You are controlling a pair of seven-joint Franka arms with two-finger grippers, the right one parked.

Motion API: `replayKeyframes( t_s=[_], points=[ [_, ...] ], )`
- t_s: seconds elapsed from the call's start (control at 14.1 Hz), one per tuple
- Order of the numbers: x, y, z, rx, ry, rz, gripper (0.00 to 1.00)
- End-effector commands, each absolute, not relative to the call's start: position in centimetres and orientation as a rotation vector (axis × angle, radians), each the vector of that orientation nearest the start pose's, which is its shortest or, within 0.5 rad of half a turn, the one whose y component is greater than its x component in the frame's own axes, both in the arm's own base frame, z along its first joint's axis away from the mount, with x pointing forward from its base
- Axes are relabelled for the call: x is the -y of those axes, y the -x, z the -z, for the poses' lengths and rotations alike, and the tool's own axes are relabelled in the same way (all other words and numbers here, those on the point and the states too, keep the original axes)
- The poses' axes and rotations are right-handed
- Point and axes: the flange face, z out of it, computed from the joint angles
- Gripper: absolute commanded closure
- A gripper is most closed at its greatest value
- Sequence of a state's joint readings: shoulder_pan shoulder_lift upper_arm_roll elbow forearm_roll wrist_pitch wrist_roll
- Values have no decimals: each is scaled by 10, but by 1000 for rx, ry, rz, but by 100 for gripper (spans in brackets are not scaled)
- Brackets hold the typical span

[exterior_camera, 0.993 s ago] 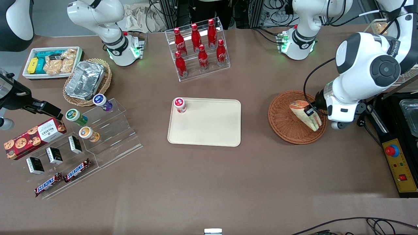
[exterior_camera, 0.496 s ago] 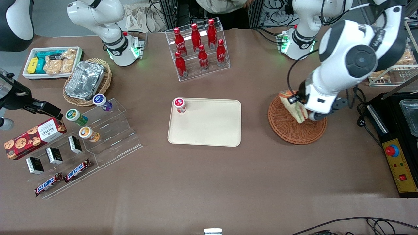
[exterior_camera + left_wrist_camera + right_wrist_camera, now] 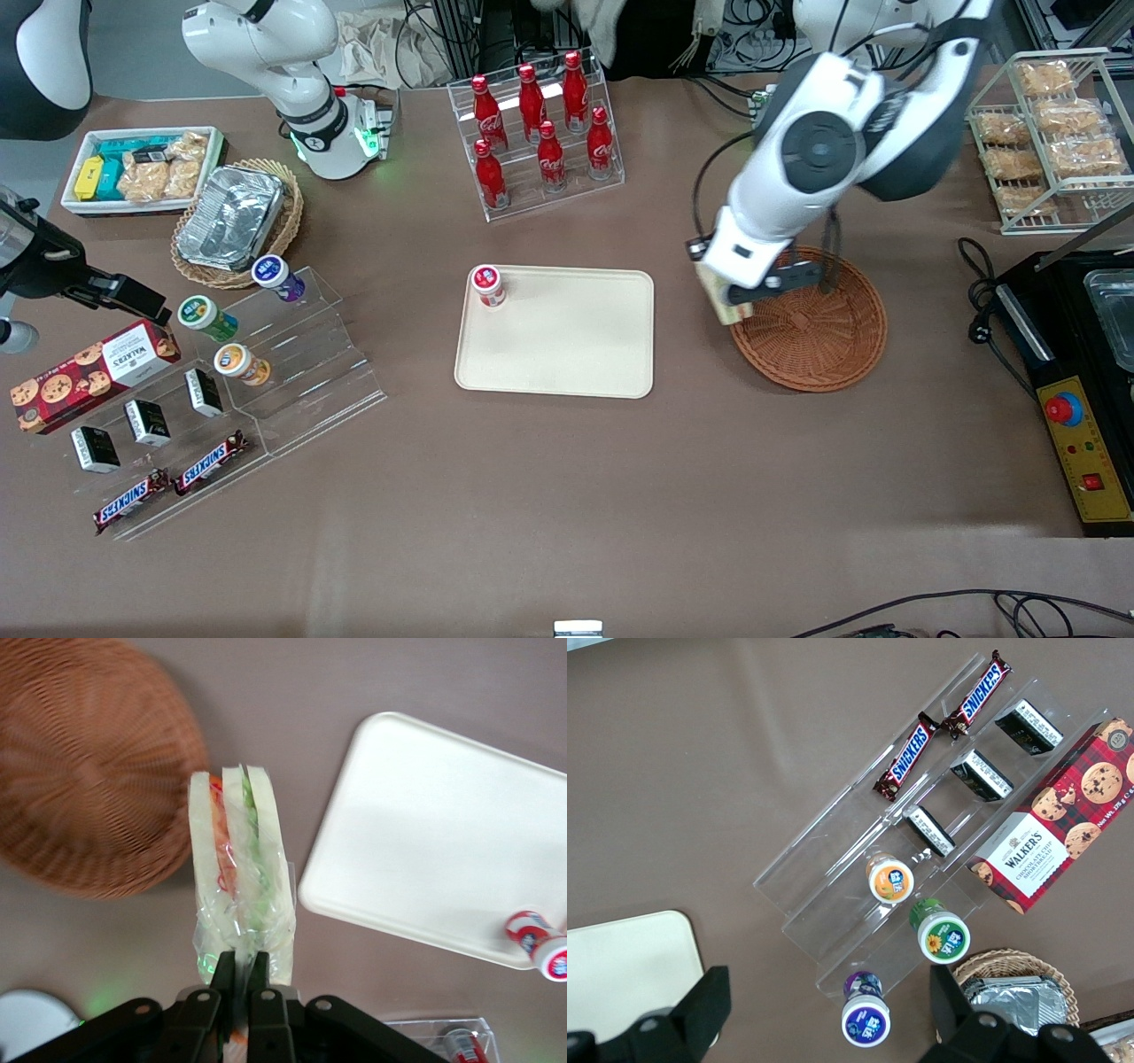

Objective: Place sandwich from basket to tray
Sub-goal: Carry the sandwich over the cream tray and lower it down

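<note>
1. One tool (image 3: pixel 240 970) is what we see at work, clenched on the wrapped end of the sandwich (image 3: pixel 241 895), with its two black fingers (image 3: pixel 222 979) pressed close together on the clear film.
2. We see the sandwich held off the counter (image 3: pixel 567 496), its white bread slices and green and orange filling showing edge-on in the wrist view.
3. We place the sandwich (image 3: pixel 725 297) over the basket's rim on the side facing the tray, with bare counter showing between basket (image 3: pixel 819 341) and tray (image 3: pixel 567 354).
4. We find no food in the basket (image 3: pixel 80 771); only its woven bottom shows.
5. We note a small red-and-white jar (image 3: pixel 487 285) standing upright in the tray's corner farthest from the basket and from the front camera.
6. We see the tray (image 3: pixel 425 842) otherwise bare in the wrist view, with the jar (image 3: pixel 539 943) at its edge.
7. We also see a clear rack of red bottles (image 3: pixel 536 133) farther from the front camera than the tray, well apart from it.
</note>
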State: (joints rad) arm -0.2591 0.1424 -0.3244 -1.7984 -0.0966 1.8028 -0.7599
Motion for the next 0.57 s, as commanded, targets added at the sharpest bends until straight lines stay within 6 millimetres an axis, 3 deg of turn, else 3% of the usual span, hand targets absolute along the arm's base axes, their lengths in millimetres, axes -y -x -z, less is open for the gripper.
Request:
replayKeyframes(
  t_s=[0.0, 0.07, 0.35, 0.5],
  points=[
    [368, -489, -429, 174, 3184, -243, 100],
    [374, -493, -409, 138, 3198, -276, 100],
    [412, -481, -367, -56, 3273, -278, 100],
    [421, -479, -339, -66, 3289, -263, 100]
  ],
)
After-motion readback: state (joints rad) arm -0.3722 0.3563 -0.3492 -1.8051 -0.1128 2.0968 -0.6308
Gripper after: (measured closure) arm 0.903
